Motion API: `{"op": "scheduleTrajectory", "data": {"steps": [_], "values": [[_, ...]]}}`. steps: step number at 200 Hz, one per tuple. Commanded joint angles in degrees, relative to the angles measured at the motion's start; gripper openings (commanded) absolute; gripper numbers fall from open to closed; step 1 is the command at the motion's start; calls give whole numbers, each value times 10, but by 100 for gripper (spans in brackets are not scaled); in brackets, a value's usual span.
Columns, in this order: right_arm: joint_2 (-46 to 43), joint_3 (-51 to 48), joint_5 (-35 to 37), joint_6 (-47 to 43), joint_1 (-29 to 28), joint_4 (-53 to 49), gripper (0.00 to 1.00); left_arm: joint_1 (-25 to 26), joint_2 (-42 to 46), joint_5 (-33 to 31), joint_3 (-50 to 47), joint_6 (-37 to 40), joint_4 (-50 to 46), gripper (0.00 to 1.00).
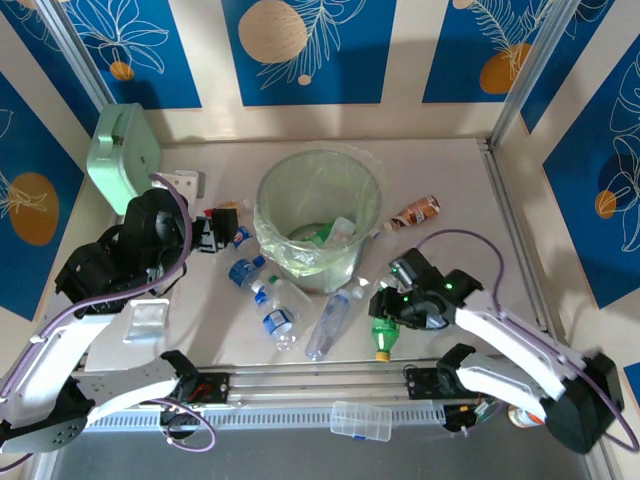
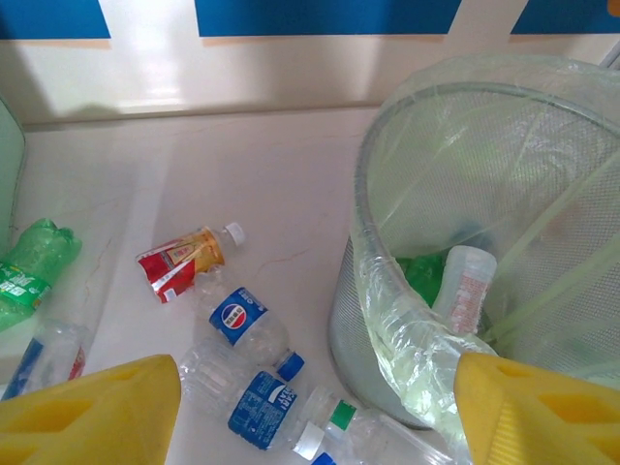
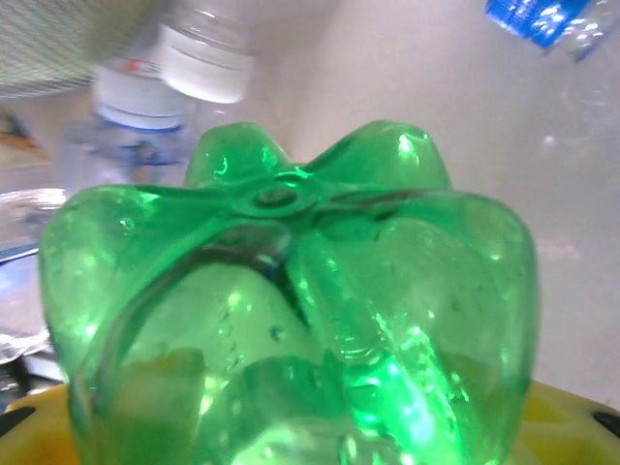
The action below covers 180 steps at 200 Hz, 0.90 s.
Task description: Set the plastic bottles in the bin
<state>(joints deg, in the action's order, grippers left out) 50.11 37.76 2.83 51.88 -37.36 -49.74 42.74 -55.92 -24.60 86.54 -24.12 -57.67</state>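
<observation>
**Near edge.** A flat clear box (image 1: 360, 420) lies on the rail between the two arm bases.

**Right hand.** Just beyond the box, the right hand (image 1: 400, 305) pinches a green bottle (image 1: 383, 335) by its base end. The bottle's yellow cap points toward the near edge. In the right wrist view its lobed bottom sits between the yellow pads (image 3: 572, 417). It is lifted off the table (image 1: 450, 180).

**Loose bottles.** Three clear bottles lie on their sides in front of the bin:
- a white-capped bottle (image 1: 330, 322), just beside the green bottle;
- a blue-labelled bottle (image 1: 278, 312), to its left;
- a blue-capped bottle (image 1: 245, 270), further left and nearer the bin.

**Left hand.** The left hand (image 2: 318, 407) hangs over the table at the bin's left side. Its yellow fingers (image 2: 97, 412) are spread wide and grip nothing.

**Bin.** The bin (image 1: 268, 200), a round mesh bucket lined with a clear bag, stands at mid-table. Inside, a leaning bottle (image 2: 465, 286) with a white cap rests against the wall, with green plastic (image 2: 421, 276) beneath it.

**Far side.** A brown-labelled bottle (image 1: 415, 212) lies right of the bin, apart from it. In the far left corner a mint-green case (image 1: 122, 155) stands on edge, with a small white object (image 1: 180, 183) just beside it. Behind them is the back wall (image 1: 300, 50), with blue leaf-print panels.
</observation>
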Motion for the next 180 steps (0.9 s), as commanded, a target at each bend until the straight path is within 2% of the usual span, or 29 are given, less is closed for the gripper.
{"op": "scheduleTrajectory", "data": {"steps": [1, 29, 52, 92, 132, 180], "values": [[-86, 36, 12, 36, 4, -80, 46, -5, 10, 13, 7, -3, 25, 75], [-160, 115, 25, 32, 4, -102, 45, -5, 6, 22, 13, -1, 41, 75], [-138, 219, 34, -15, 4, -83, 44, -5, 0, 28, 23, -1, 47, 75], [11, 397, 11, -94, 15, -2, 44, -5, -2, 44, 44, -12, 46, 76], [181, 554, -46, -98, 61, 65, 43, -5, 8, 33, 65, -30, 8, 76], [345, 694, -20, -117, 71, 45, 42, -5, 20, 52, 79, -41, -34, 77]]}}
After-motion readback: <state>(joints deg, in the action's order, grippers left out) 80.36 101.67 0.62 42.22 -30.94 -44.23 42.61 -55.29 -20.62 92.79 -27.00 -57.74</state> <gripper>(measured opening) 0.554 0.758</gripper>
